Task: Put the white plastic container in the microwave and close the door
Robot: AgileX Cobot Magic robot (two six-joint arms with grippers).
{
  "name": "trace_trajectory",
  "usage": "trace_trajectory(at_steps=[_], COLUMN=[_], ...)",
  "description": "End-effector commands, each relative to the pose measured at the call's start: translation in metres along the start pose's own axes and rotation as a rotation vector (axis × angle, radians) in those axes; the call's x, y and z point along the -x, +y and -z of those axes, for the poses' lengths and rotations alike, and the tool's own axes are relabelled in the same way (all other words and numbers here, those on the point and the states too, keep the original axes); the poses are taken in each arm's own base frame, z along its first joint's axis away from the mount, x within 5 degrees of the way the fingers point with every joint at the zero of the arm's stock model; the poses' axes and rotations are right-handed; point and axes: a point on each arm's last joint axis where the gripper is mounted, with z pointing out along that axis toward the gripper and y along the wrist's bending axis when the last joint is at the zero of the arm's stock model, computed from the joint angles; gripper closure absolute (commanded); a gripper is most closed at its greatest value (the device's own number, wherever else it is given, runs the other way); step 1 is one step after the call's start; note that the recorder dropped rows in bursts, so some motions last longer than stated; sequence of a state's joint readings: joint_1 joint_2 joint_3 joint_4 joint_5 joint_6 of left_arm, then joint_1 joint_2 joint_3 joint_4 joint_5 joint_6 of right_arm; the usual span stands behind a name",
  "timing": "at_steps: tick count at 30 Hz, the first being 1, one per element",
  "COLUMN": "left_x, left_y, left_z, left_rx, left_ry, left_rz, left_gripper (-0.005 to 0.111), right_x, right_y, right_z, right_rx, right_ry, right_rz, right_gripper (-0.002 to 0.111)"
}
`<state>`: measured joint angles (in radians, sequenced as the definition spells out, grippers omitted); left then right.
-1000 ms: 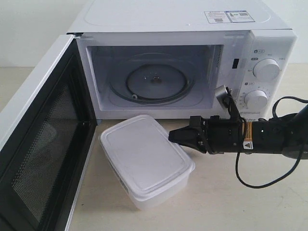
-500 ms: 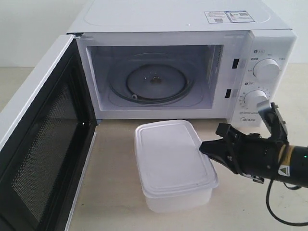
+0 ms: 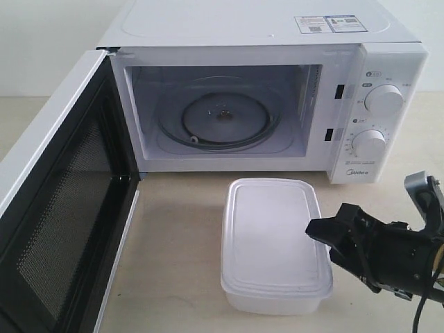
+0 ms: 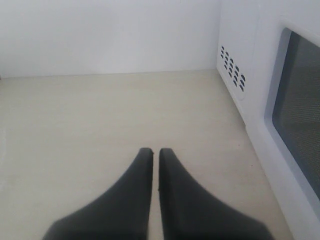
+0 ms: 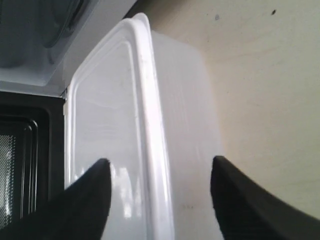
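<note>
The right gripper (image 3: 320, 239) is matte black with angular tapered fingers, a silver-grey bracket (image 3: 423, 191) on its body and a thin black cable (image 3: 417, 318); the left gripper (image 4: 155, 150) has two smooth, dark, curved fingers

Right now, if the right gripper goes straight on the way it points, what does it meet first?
The rectangular translucent-white plastic container. The right gripper points at its long side, and in the wrist view the open jaws stand either side of the lid's rim. It looks close; contact cannot be told.
</note>
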<state>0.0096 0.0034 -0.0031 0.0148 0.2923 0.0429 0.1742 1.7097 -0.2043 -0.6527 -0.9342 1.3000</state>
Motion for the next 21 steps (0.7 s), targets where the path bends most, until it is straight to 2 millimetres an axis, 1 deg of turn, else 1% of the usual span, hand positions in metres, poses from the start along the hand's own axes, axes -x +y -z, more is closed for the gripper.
trace_trajectory(at_steps=[1, 2, 4, 6, 8, 10, 12, 13, 15, 18, 19, 21], left_x=[0.000, 0.000, 0.000, 0.000, 0.000, 0.000, 0.000, 0.000, 0.000, 0.000, 0.000, 0.000], left_y=[-0.001, -0.001, -0.001, -0.001, -0.001, -0.001, -0.001, -0.001, -0.001, -0.001, -0.001, -0.001], left_z=[0.000, 0.000, 0.000, 0.000, 0.000, 0.000, 0.000, 0.000, 0.000, 0.000, 0.000, 0.000], left_rx=[-0.010, -0.010, -0.010, -0.010, -0.010, -0.010, -0.010, -0.010, -0.010, -0.010, -0.010, -0.010], left_ry=[-0.005, -0.005, -0.005, -0.005, -0.005, -0.005, -0.005, -0.005, -0.005, -0.005, -0.005, -0.005], left_rz=[0.015, 0.015, 0.015, 0.015, 0.015, 0.015, 0.015, 0.015, 0.015, 0.015, 0.015, 0.015], left_gripper=[0.102, 0.102, 0.102, 0.102, 0.102, 0.102, 0.102, 0.102, 0.102, 0.102, 0.102, 0.102], right_x=[-0.003, -0.002, 0.004, 0.011, 0.022, 0.037, 0.046, 0.050, 0.054, 0.054, 0.053, 0.052], right_y=[0.004, 0.004, 0.004, 0.002, 0.000, -0.004, -0.005, -0.004, -0.005, -0.015, -0.019, -0.031], right_z=[0.001, 0.002, 0.005, 0.009, 0.013, 0.017, 0.019, 0.017, 0.012, 0.000, -0.004, -0.011], right_rx=[0.043, 0.056, 0.090, 0.125, 0.155, 0.144, 0.169, 0.213, 0.235, 0.256, 0.288, 0.280], right_ry=[0.042, 0.038, 0.042, 0.097, 0.164, 0.198, 0.185, 0.193, 0.239, 0.326, 0.341, 0.353], right_rz=[0.018, 0.024, 0.039, 0.038, 0.067, 0.063, 0.031, 0.033, 0.028, -0.004, -0.031, -0.044], right_gripper=[0.054, 0.059, 0.063, 0.064, 0.064, 0.064, 0.064, 0.064, 0.064, 0.064, 0.064, 0.064])
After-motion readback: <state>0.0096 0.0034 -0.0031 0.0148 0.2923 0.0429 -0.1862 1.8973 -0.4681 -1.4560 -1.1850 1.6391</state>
